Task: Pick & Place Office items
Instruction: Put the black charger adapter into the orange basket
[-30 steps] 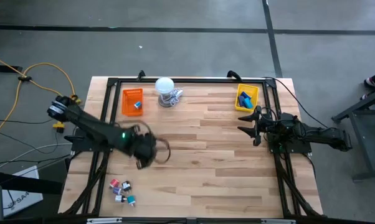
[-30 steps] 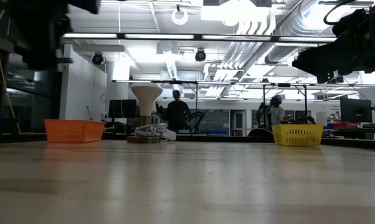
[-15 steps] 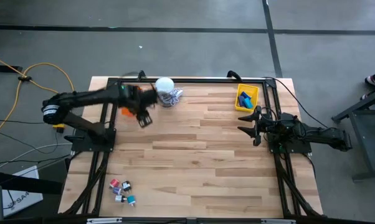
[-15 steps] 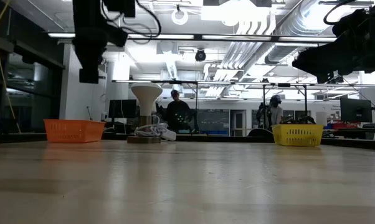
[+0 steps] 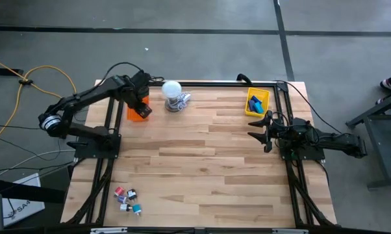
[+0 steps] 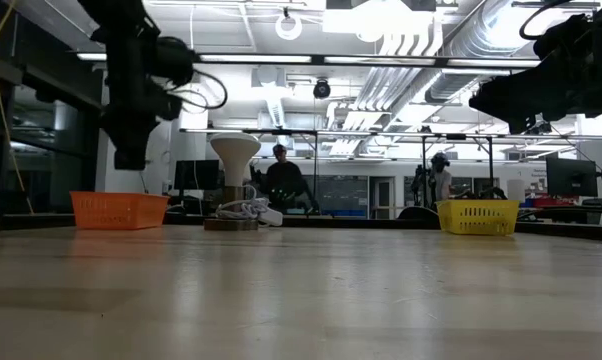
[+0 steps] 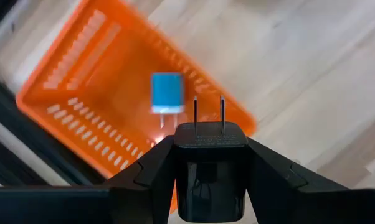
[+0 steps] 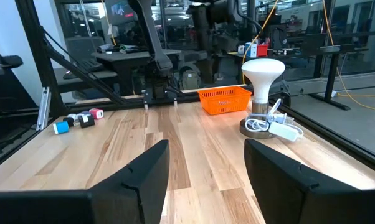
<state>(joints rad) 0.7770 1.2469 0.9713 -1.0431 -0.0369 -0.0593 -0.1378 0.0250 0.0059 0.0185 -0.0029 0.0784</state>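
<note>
A black plug adapter sits clamped between the fingers of the left gripper above the orange tray at the table's far left, which holds a blue adapter, while the right gripper waits spread and empty near the yellow tray.

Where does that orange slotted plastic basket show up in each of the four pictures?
High view: orange slotted plastic basket at the table's far left, partly under the left arm.
Low view: left side, on the table's far edge.
Left wrist view: fills the upper left.
Right wrist view: centre.
Shared landmark: white round-topped lamp beside it.
</note>
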